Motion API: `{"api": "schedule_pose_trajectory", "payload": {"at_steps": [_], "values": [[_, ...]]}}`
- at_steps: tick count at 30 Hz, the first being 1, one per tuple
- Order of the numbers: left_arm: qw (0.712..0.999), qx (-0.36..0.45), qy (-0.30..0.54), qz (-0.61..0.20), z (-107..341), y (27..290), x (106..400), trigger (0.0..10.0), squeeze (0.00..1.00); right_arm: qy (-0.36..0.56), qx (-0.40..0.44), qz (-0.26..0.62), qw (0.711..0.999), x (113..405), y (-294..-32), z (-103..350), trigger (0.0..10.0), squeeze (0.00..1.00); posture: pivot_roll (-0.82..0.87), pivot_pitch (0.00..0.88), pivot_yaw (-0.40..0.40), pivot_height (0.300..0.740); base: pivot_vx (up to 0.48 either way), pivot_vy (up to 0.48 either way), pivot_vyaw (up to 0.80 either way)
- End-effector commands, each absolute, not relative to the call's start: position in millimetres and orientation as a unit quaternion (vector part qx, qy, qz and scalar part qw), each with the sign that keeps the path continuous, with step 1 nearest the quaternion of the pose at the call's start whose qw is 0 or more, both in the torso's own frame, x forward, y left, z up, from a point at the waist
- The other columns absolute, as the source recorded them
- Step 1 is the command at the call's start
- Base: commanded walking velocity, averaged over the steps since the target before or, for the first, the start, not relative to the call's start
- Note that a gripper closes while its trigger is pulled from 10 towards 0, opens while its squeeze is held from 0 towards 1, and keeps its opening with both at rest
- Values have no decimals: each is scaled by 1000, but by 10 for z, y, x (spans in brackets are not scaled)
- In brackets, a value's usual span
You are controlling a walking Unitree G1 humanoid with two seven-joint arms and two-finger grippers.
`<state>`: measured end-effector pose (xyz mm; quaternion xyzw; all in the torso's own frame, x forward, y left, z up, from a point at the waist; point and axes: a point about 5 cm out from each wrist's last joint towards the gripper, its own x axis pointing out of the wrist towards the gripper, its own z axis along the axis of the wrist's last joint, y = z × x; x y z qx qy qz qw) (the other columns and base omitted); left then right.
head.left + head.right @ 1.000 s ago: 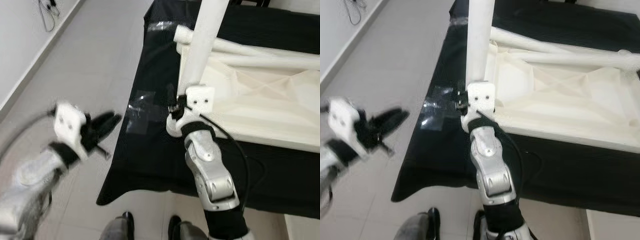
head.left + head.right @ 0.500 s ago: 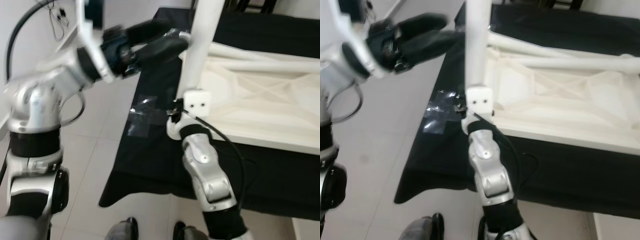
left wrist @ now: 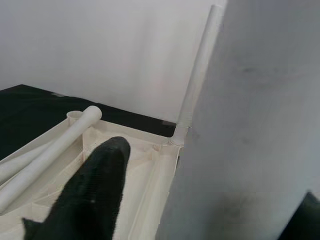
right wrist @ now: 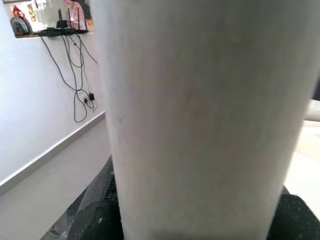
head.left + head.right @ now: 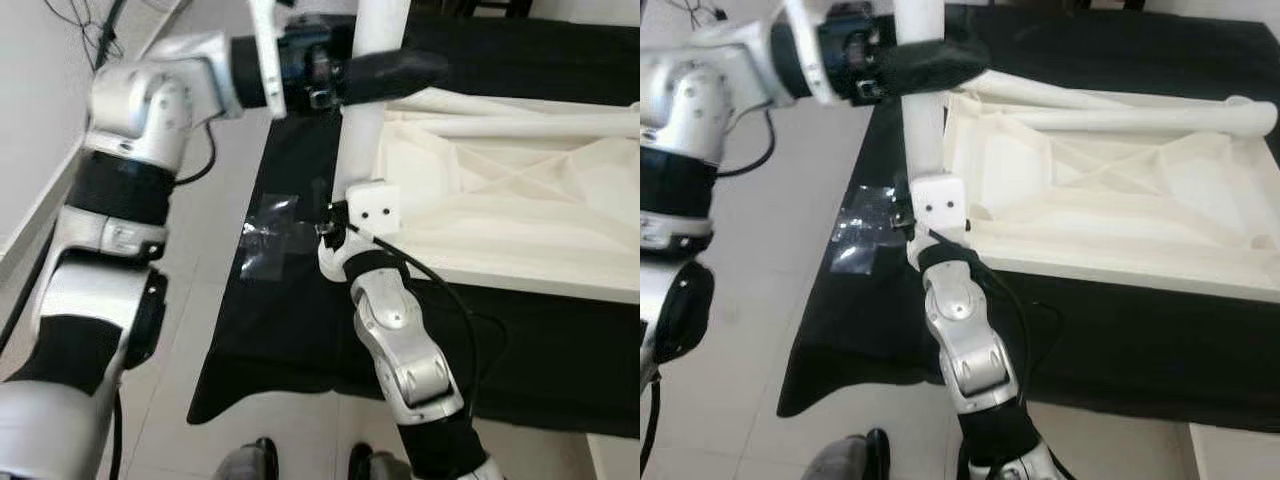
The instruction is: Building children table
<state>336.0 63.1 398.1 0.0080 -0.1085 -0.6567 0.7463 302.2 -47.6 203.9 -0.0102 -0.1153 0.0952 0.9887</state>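
With the upright white plastic table leg (image 5: pixel 365 120) at the corner of the inverted cream tabletop (image 5: pixel 1120 190), right gripper (image 5: pixel 912 222) clamped low and left gripper (image 5: pixel 385 72) straddling it higher, pressing straight down seemed wisest.

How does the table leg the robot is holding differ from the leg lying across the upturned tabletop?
The held leg stands upright at the corner of the tabletop; the loose leg lies flat across it. The held one is gripped by the right pincer only; the loose one is untouched. Both are plain white tubes.
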Motion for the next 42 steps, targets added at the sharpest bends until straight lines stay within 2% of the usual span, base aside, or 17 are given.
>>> {"api": "schedule_pose_trajectory", "payload": {"at_steps": [1,2,3,4,11,14,21,22,23,24,25,27,32,38,39,40,42], "values": [[773,11,-93,-628,3939,679,3450,0,0,12,2,101,995,2986,-368,1512,10000,0,135,232,25,740,0,0,0],[773,11,-93,-628,3939,679,3450,0,0,12,2,101,995,2986,-368,1512,10000,0,135,232,25,740,0,0,0],[774,12,-94,-625,3943,673,3456,0,0,11,-3,102,995,2988,-371,1514,10000,200,133,227,23,740,0,0,0],[779,17,-97,-619,3954,672,3473,0,0,5,-1,109,994,3003,-388,1550,10000,1000,132,222,21,740,0,0,0],[779,25,-97,-619,3953,707,3507,0,0,-54,0,185,981,3162,-544,1855,10000,1000,122,216,20,740,0,0,0],[774,24,-99,-625,3950,701,3500,0,0,-101,-14,286,953,3292,-689,2149,10000,1000,117,213,14,740,0,0,0],[765,32,-98,-636,3899,664,3474,0,0,-124,-70,360,922,3455,-898,2395,10000,1000,116,210,3,740,0,0,0],[759,36,-98,-643,3876,642,3459,0,0,-126,-84,382,912,3525,-978,2494,10000,706,116,210,2,740,0,0,0],[759,36,-98,-643,3876,642,3459,0,0,-126,-84,382,912,3525,-978,2494,10000,706,116,210,2,740,0,0,0],[753,40,-96,-650,3853,621,3441,0,0,-131,-100,396,903,3590,-1042,2605,10000,98,119,211,4,740,0,0,0],[749,44,-95,-654,3836,605,3430,0,0,-133,-106,406,898,3632,-1072,2678,10000,0,119,211,4,740,0,0,0],[749,44,-95,-654,3836,605,3430,0,0,-133,-106,406,898,3632,-1072,2678,10000,0,119,211,4,740,0,0,0],[726,72,-88,-679,3755,513,3384,0,0,-123,-137,526,831,3622,-992,2814,10000,0,116,209,8,740,0,0,0],[717,77,-89,-687,3761,454,3380,0,0,-125,-124,555,813,3658,-954,2899,10000,0,113,209,12,740,0,0,0],[715,78,-89,-689,3758,441,3380,0,0,-125,-113,563,809,3672,-954,2911,8784,0,111,211,14,740,0,0,0],[713,77,-88,-692,3751,430,3377,0,0,-122,-103,568,807,3685,-958,2913,0,0,111,211,14,740,0,0,0],[711,77,-87,-693,3745,424,3376,0,0,-121,-96,570,807,3695,-962,2913,0,0,111,211,14,740,0,0,0]]}}
